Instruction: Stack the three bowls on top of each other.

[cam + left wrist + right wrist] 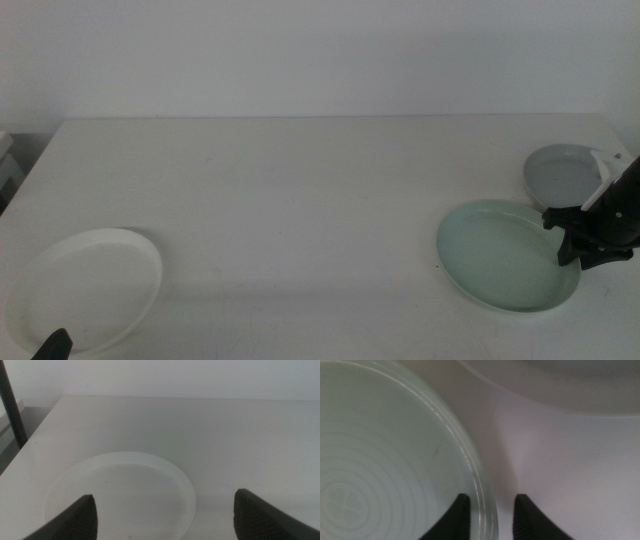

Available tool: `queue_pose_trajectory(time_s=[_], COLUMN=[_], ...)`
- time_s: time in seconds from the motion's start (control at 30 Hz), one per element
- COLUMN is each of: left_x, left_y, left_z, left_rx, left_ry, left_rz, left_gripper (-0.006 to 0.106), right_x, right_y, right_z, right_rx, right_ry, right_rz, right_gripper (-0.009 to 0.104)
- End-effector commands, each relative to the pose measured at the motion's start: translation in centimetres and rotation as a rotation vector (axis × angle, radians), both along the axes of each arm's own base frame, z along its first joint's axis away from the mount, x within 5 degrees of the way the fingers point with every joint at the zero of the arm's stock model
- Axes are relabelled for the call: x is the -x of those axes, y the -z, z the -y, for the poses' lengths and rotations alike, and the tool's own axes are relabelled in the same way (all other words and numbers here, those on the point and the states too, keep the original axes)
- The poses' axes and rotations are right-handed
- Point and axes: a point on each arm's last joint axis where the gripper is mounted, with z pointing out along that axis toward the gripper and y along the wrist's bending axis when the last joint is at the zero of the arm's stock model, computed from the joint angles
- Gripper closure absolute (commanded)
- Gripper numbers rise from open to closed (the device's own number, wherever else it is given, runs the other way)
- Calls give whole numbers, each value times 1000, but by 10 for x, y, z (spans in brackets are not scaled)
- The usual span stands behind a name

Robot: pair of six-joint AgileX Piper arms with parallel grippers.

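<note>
White tabletop [300,200] carries the right claw [491,510], jaws narrowly parted astride the green bowl's [505,255] rim, grey bowl [562,172] just beyond; left claw [165,515] gapes empty above the white bowl [120,492].

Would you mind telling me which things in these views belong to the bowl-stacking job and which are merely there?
Part of the job:
- pale mint green shallow round bowl, its rim between the right gripper jaws
- grey shallow round bowl, behind it
- white shallow round bowl, below the waiting, open left gripper

Just there:
- white table
- dark upright pole beside the table
</note>
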Motion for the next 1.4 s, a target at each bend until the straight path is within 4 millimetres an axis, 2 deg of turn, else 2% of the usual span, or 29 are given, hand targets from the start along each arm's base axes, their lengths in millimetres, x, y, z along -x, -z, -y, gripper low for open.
queue_pose_trajectory(time_s=[0.0,0.1,0.17,0.27,0.37,0.5,0.63,0.77,0.93,1.1,1.37], left_x=[0,0,0,0,0,0,0,0,0,0,0], left_y=[-9,-9,-9,-9,-9,-9,-9,-9,-9,-9,-9], left_z=[-1,-1,-1,-1,-1,-1,-1,-1,-1,-1,-1], left_rx=[19,19,19,19,19,19,19,19,19,19,19], left_ry=[-16,-16,-16,-16,-16,-16,-16,-16,-16,-16,-16], left_rz=[90,90,90,90,90,90,90,90,90,90,90], left_gripper=[5,5,5,5,5,5,5,5,5,5,5], right_x=[-6,-5,-4,1,6,5,1,-5,-3,-4,-10], right_y=[-18,-17,-24,-47,-77,-110,-123,-121,-101,-74,-39], right_z=[2,2,1,-6,-18,-47,-89,-128,-172,-187,-195], right_rx=[8,10,3,-17,-40,-83,-135,-170,-184,-167,-158], right_ry=[-14,-31,-27,-28,-47,-89,-147,-209,-299,-336,-333], right_rz=[79,72,75,103,161,255,285,289,228,150,69], right_gripper=[80,96,96,96,96,96,96,96,96,96,96])
